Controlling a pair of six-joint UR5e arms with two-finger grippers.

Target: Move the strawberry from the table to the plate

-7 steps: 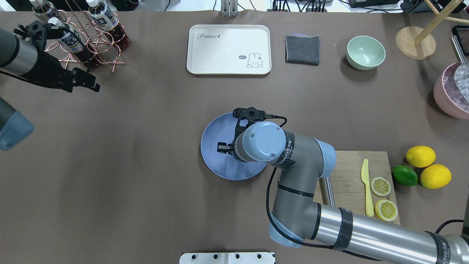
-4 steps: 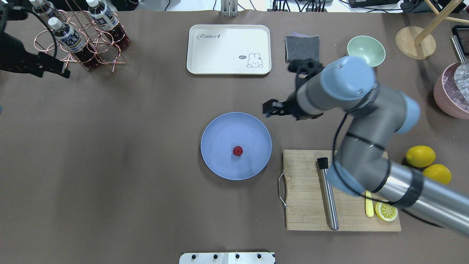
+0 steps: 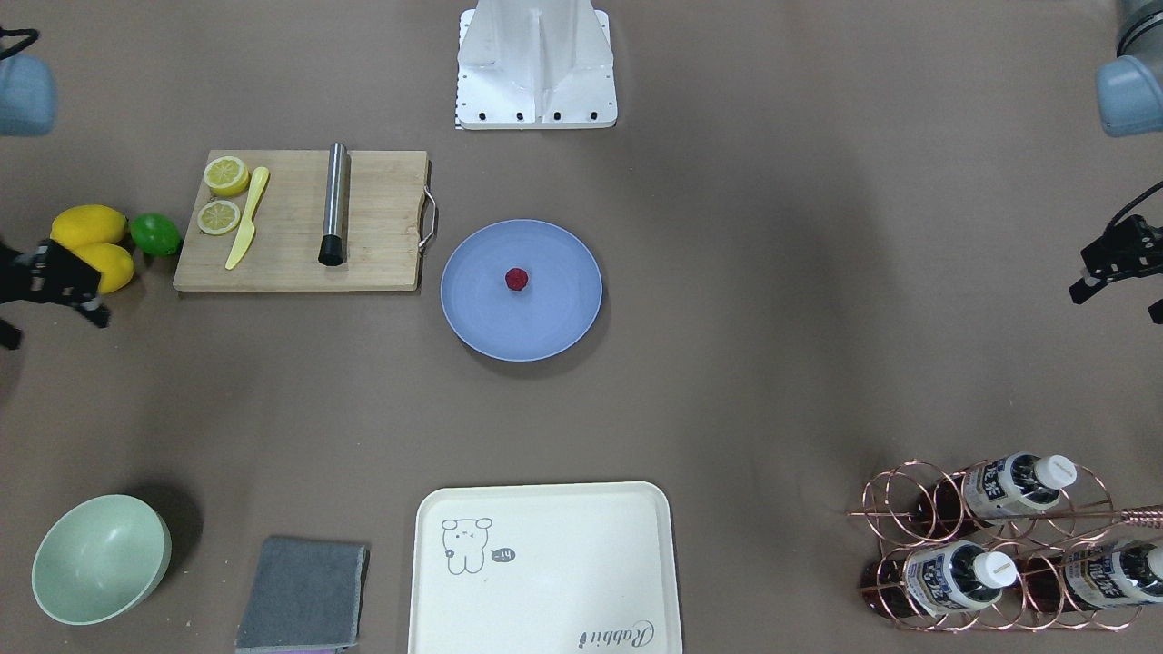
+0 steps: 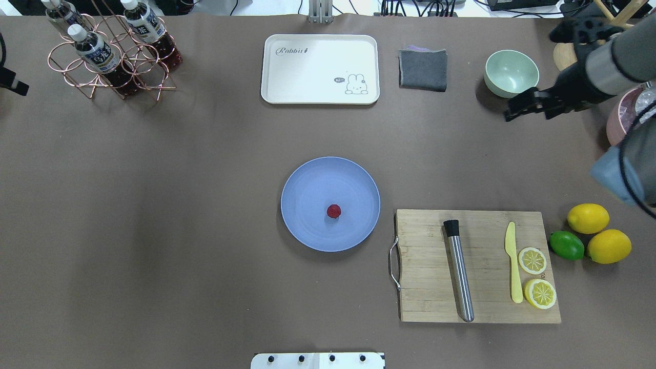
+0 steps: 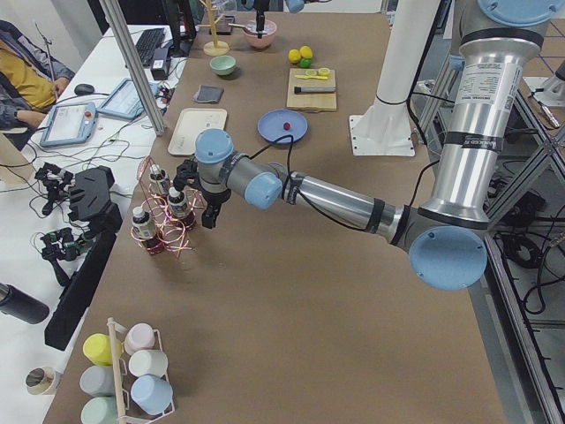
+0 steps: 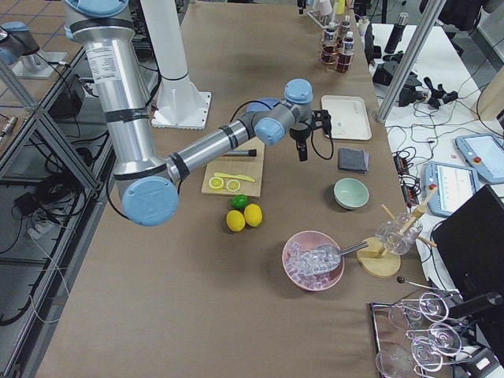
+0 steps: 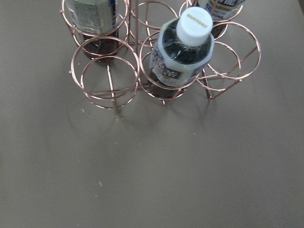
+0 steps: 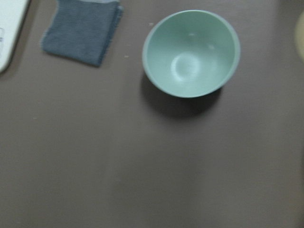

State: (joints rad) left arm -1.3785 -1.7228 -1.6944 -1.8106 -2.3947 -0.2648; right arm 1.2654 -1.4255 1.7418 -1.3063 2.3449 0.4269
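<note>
The dark red strawberry [image 4: 333, 211] [image 3: 516, 279] lies near the middle of the round blue-grey plate [image 4: 307, 184] [image 3: 554, 313], which sits on the brown table [image 4: 179, 205]. Nothing touches the berry. My right gripper [image 4: 528, 114] [image 3: 54, 329] hovers far to the back right beside the pale green bowl [image 4: 511, 73], open and empty. My left gripper [image 3: 1119, 304] stands open at the table's left end next to the copper bottle rack [image 4: 113, 51]; in the overhead view only a tip of it shows at the left edge. Neither wrist view shows any fingers.
A bamboo cutting board [image 4: 476, 266] with a steel muddler, a yellow knife and lemon slices lies right of the plate. Two lemons and a lime [image 4: 566, 245] sit beyond it. At the back are a cream tray [image 4: 320, 69], a grey cloth [image 4: 423, 69] and a pink ice bowl [image 4: 633, 128].
My right gripper has left the plate and swung to the back right by the green bowl, leaving the strawberry on the plate. The left arm has drawn back to the left edge.
</note>
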